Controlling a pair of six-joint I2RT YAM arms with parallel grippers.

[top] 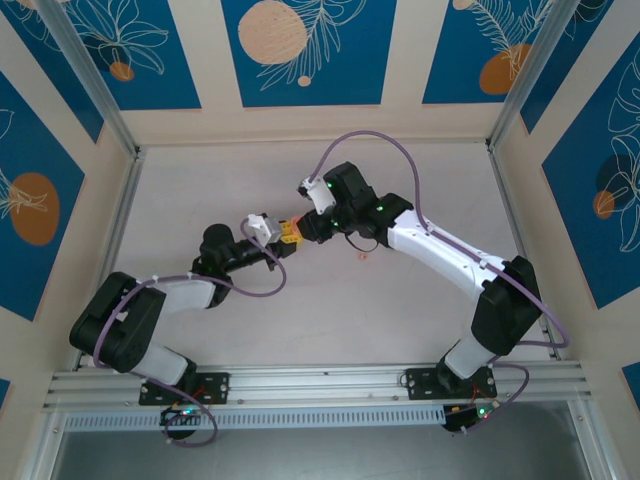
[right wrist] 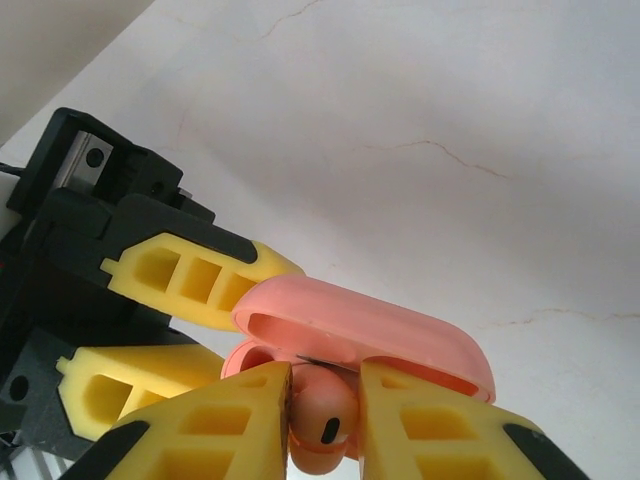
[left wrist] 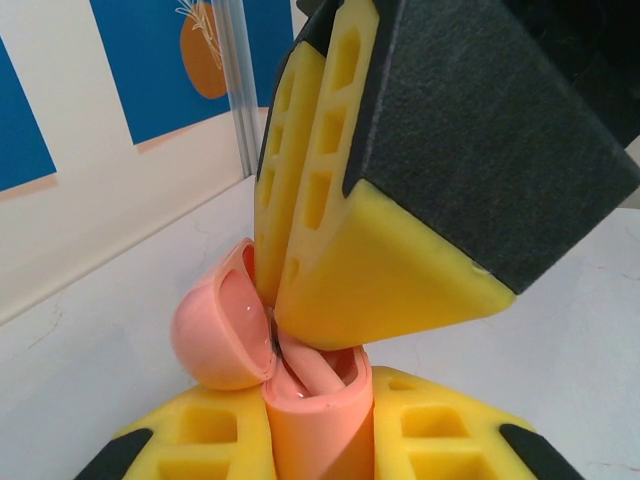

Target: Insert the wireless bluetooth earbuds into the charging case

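Blue panels with pale leaf and orange-disc prints line the walls around a white, faintly veined table (top: 250, 330), and the two arms meet over its middle, well away from every edge. The left gripper (left wrist: 320, 445) is clamped on the charging case (left wrist: 318, 415), gripping the salmon body from both sides with its mouth turned up and its lid (left wrist: 215, 335) hinged open to one side. The right gripper (right wrist: 325, 432) is narrowed on one earbud (right wrist: 320, 400), a small rounded pink piece pinched between its yellow fingertips, and it presses that piece right at the mouth of the case. Judged from this, the task is partway through: the case is open and held, and one earbud is at the opening but does not look fully seated. Seating it, placing the other earbud and perhaps closing the lid appear to remain. Much is hard to read. The right gripper's fingers cover most of the case opening in the left wrist view, so whether the pink shapes inside are empty wells or an earbud already in place cannot be told. In the top view a tiny reddish speck (top: 362, 256) lies on the table just right of the grippers, too small to identify.
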